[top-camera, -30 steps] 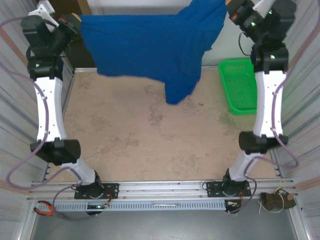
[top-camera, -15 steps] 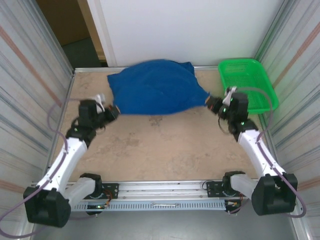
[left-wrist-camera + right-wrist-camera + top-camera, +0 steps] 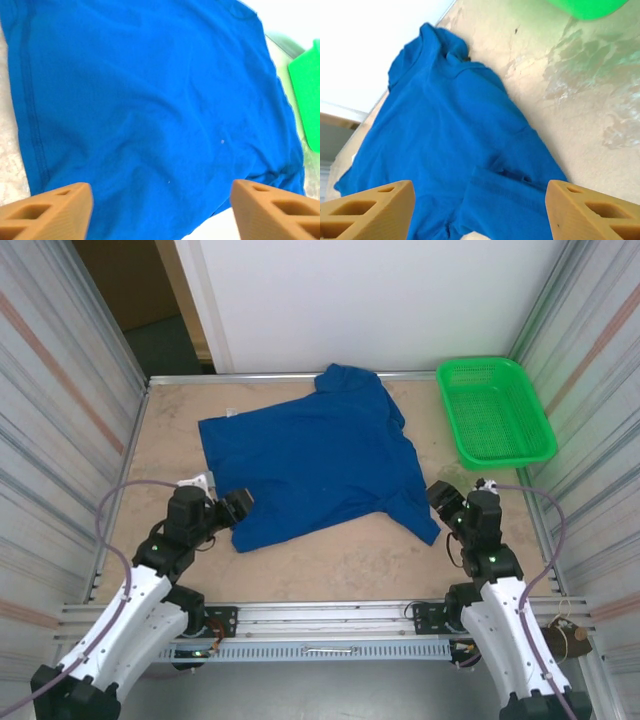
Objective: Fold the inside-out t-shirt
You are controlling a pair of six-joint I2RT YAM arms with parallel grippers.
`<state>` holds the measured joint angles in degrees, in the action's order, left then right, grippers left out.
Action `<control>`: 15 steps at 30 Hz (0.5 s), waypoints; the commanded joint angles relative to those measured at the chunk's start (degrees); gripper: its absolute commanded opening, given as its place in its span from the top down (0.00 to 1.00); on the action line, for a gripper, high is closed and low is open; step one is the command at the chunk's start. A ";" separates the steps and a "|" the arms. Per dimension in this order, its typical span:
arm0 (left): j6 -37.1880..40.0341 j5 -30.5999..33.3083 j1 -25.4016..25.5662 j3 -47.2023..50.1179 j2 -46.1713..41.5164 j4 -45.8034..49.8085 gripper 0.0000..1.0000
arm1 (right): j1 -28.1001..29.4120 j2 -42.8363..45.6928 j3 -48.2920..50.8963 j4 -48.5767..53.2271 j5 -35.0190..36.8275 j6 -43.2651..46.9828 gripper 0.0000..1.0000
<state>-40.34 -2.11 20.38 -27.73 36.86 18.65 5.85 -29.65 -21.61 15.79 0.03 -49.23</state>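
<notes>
The inside-out t-shirt (image 3: 310, 460) lies spread flat on the table, royal blue, its collar toward the right and one sleeve reaching to the near right. My left gripper (image 3: 238, 508) hovers at the shirt's near-left hem corner, open. In the left wrist view the blue cloth (image 3: 150, 100) lies below and beyond the wide-apart fingertips (image 3: 50, 212). My right gripper (image 3: 441, 497) sits just right of the near-right sleeve, open. The right wrist view has that sleeve (image 3: 520, 200) lying loose between the spread fingertips (image 3: 592, 212), with the shirt body (image 3: 445, 135) beyond.
A green mesh basket (image 3: 495, 405) stands at the far right of the table, also seen as a green edge (image 3: 311, 100) in the left wrist view. Metal walls (image 3: 60, 390) close both sides. Bare tabletop (image 3: 340, 560) runs along the near edge.
The shirt, held up in the air by both grippers, came down onto the table and now lies flat. Both grippers have opened, let go of it, and drawn back toward the near edge.
</notes>
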 commanded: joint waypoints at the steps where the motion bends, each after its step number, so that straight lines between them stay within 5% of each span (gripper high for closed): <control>1: 1.83 5.10 0.30 -4.17 0.69 1.00 0.18 | 0.01 -3.63 -3.99 1.26 0.40 -1.66 0.34; 4: 4.76 4.04 -1.58 -7.34 9.36 -5.69 0.14 | 2.98 -13.58 -7.35 -3.59 -3.54 -1.25 0.37; 8: 10.55 -2.06 -5.69 -20.85 33.02 -10.38 0.13 | 10.71 -30.17 -14.51 -8.41 -4.39 0.44 0.39; 15: 20.03 -3.31 -10.60 -54.72 70.41 0.88 0.12 | 20.51 -50.48 -20.83 -13.60 0.89 -6.47 0.46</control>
<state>-26.46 -3.95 12.08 -73.49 98.94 12.64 24.21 -76.73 -41.21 4.43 -2.39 -51.46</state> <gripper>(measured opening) 0.883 0.541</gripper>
